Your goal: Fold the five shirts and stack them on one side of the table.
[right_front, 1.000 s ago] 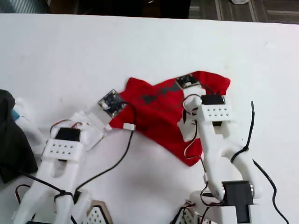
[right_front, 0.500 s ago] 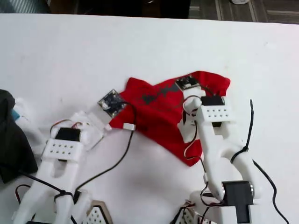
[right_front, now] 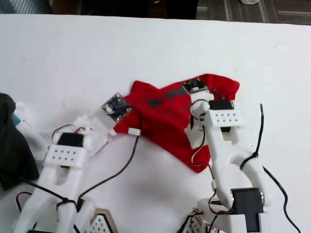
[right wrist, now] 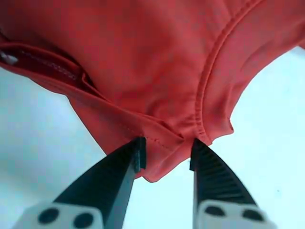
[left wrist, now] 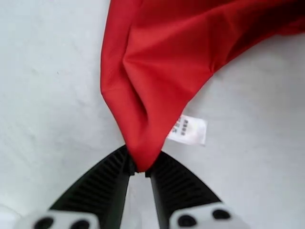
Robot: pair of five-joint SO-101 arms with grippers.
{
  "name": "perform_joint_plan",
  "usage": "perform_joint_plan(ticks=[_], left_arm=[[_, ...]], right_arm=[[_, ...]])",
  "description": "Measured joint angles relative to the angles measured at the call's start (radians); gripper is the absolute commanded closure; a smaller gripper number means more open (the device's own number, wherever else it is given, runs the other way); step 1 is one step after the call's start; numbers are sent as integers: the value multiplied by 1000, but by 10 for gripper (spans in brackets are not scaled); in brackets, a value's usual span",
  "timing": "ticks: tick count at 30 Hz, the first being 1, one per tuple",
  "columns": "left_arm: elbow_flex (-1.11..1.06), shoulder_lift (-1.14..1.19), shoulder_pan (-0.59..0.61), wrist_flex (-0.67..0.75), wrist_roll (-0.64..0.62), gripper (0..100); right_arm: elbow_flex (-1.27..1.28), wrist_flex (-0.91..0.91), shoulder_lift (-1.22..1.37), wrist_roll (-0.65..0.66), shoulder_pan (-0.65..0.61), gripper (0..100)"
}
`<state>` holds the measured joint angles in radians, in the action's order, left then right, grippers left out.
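My left tool (left wrist: 138, 169) is clamped on a bunched corner of the crumpled red cotton shirt (right_front: 165, 116), with its small white care label (left wrist: 188, 130) just beside the pinch. My right tool (right wrist: 167, 155) has its jaws apart, straddling a stitched hem. Cloth lies between them, but I judge it not yet pinched. The shirt spreads away from both tools across the white tabletop (right_front: 146, 48), unfolded. Well off to the outer side of my left tool sits a heap of dark cloth (right_front: 12, 145); I cannot tell whether it is a folded shirt. Of 5 shirts, this 1 has no fold made, and I see no tidy stack, so I judge most of the work remains.
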<state>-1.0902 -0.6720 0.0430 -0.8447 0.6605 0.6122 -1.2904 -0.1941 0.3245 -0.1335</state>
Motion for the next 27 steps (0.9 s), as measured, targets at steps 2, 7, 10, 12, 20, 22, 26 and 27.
perform_joint_plan(ticks=[2, 7, 10, 12, 20, 22, 26, 27], left_arm=[[0, 0, 0, 0, 0, 976], [0, 0, 0, 0, 0, 976], [0, 0, 0, 0, 0, 976], [0, 0, 0, 0, 0, 976], [0, 0, 0, 0, 0, 976], [0, 0, 0, 0, 0, 976], [0, 0, 0, 0, 0, 976], [0, 0, 0, 0, 0, 976]], right_arm=[[0, 0, 0, 0, 0, 839], [0, 0, 9, 0, 0, 839], [0, 18, 63, 0, 0, 839], [0, 40, 87, 0, 0, 839], [0, 55, 94, 0, -2, 861], [0, 55, 94, 0, -2, 906], [0, 55, 94, 0, -2, 930], [0, 55, 94, 0, 0, 923]])
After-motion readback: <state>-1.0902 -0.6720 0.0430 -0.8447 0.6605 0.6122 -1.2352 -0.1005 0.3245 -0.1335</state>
